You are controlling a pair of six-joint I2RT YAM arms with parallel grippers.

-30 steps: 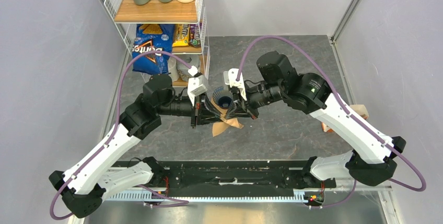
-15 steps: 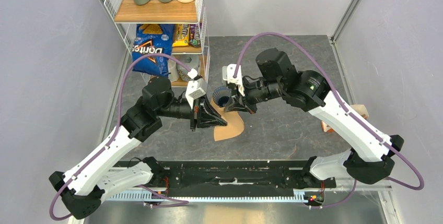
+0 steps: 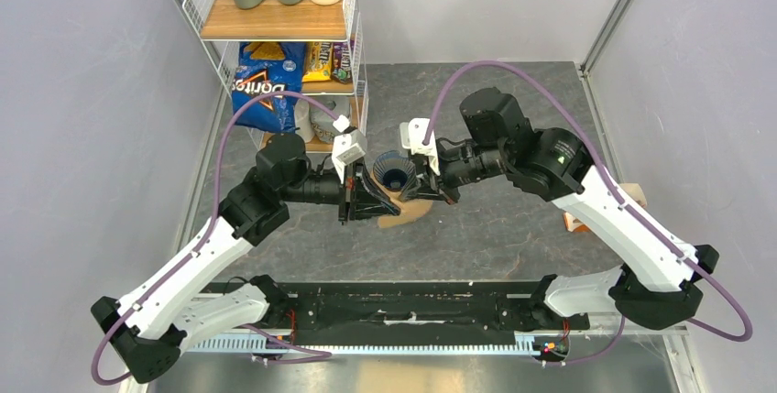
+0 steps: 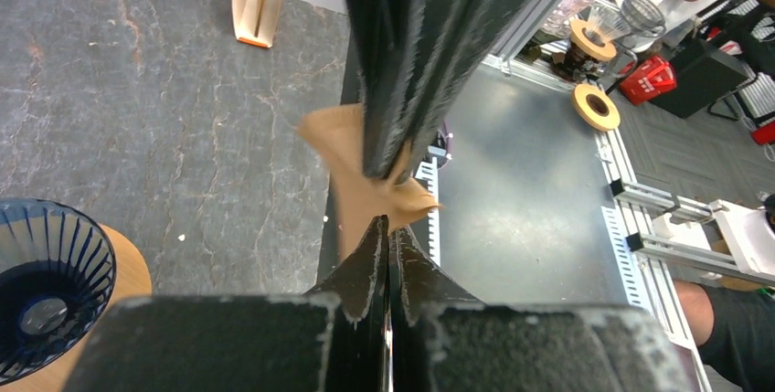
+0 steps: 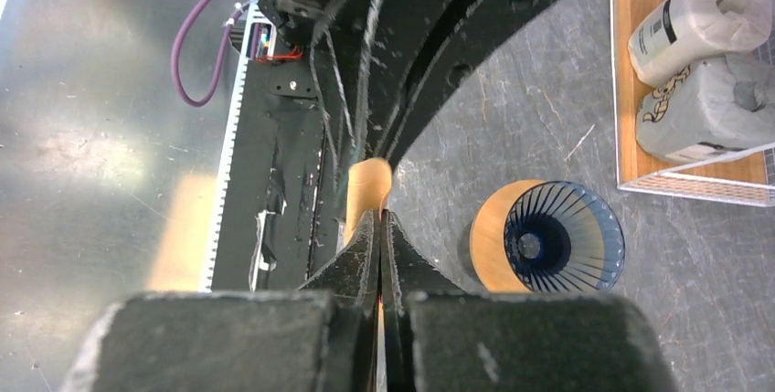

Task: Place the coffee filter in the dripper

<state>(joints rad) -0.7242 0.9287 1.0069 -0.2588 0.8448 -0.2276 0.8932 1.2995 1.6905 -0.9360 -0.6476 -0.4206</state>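
Mid-frame, just below the dripper (image 3: 396,171), the left gripper (image 4: 387,227) and right gripper (image 5: 380,218) both pinch the filter (image 3: 414,214) — thin, floppy paper that likely creases or tears, so best held by its edges.

Both arms rise from their bases and fold inward at the elbows, so the 2 black wrists lie almost level and face each other. The left gripper (image 3: 392,207) points right. The right gripper (image 3: 410,193) points left and tilts slightly down. Their fingertips meet almost tip to tip. Each pair of jaws is pressed together with no gap, pinching the coffee filter (image 4: 352,193) from opposite sides. The right wrist sits a little farther from the bases than the left.
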